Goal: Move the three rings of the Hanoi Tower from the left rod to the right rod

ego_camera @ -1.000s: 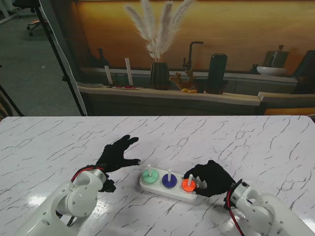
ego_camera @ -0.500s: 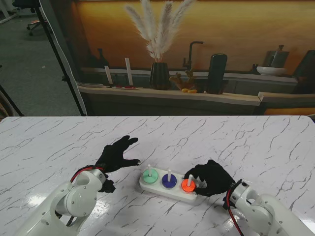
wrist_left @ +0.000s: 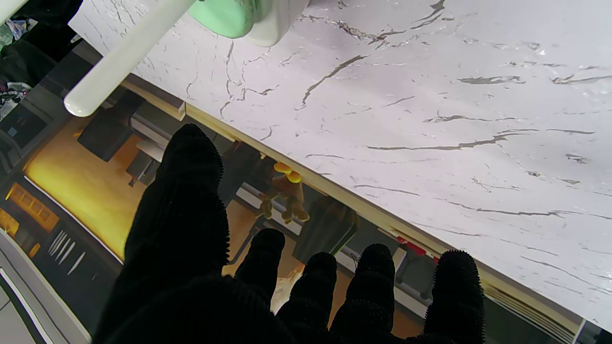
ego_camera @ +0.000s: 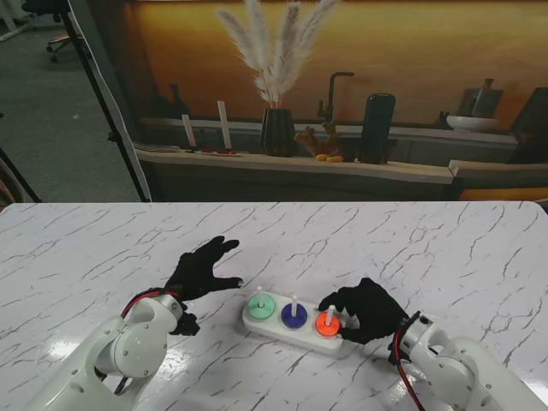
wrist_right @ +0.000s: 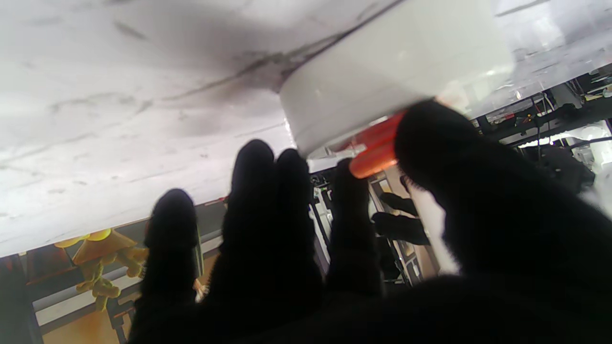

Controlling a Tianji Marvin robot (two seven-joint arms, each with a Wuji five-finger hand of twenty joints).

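Observation:
A white tower base (ego_camera: 276, 330) lies on the marble table with three rods. A green ring (ego_camera: 260, 304) sits on its left rod, a blue ring (ego_camera: 294, 316) on the middle rod, an orange ring (ego_camera: 325, 323) low on the right rod. My right hand (ego_camera: 370, 310) curls against the base's right end. In the right wrist view its thumb and index fingertip press on the orange ring (wrist_right: 375, 148) beside the base (wrist_right: 392, 67). My left hand (ego_camera: 199, 272) hovers left of the base, fingers spread, holding nothing. In the left wrist view the green ring (wrist_left: 224, 16) and left rod (wrist_left: 124, 52) lie beyond the fingertips.
Bare marble table (ego_camera: 428, 248) stretches all around the base. Beyond the table's far edge runs a counter with a vase of pampas grass (ego_camera: 276, 128), a dark speaker (ego_camera: 378, 128) and a bowl (ego_camera: 473, 122). A tripod leg (ego_camera: 103, 103) stands at the far left.
My right hand's fingers have stayed in place at the right rod. The left hand and the rings have not moved.

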